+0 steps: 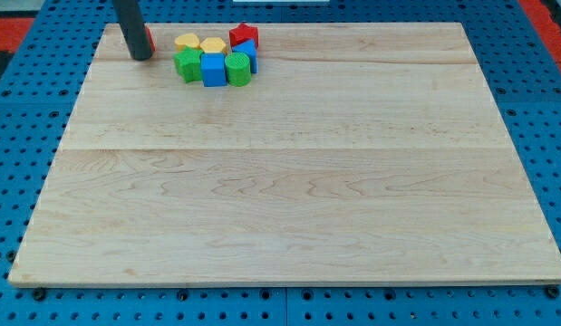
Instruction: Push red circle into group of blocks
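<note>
The red circle [149,38] is almost wholly hidden behind my rod; only a thin red edge shows at the rod's right side, near the board's top left. My tip [140,56] rests on the board just in front of it. To the right lies the group of blocks: a yellow round block [186,42], a yellow block [213,45], a red star-like block [243,35], a green block [186,64], a blue cube [213,70], a green block [237,69] and a blue block [251,52]. A small gap separates the red circle from the group.
The wooden board [289,181] lies on a blue perforated table [534,109]. The blocks sit close to the board's top edge.
</note>
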`<control>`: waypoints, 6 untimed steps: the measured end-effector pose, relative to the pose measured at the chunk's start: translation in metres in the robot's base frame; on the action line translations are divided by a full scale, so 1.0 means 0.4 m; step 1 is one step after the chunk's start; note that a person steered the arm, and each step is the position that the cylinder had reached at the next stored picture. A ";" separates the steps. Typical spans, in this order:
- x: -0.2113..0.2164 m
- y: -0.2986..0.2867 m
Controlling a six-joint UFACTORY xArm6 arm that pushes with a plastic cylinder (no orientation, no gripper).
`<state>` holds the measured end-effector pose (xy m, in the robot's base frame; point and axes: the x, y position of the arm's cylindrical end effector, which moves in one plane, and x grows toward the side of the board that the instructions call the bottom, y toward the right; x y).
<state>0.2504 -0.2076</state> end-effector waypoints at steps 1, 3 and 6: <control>-0.001 -0.092; -0.095 -0.108; -0.121 0.173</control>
<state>0.2020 -0.1386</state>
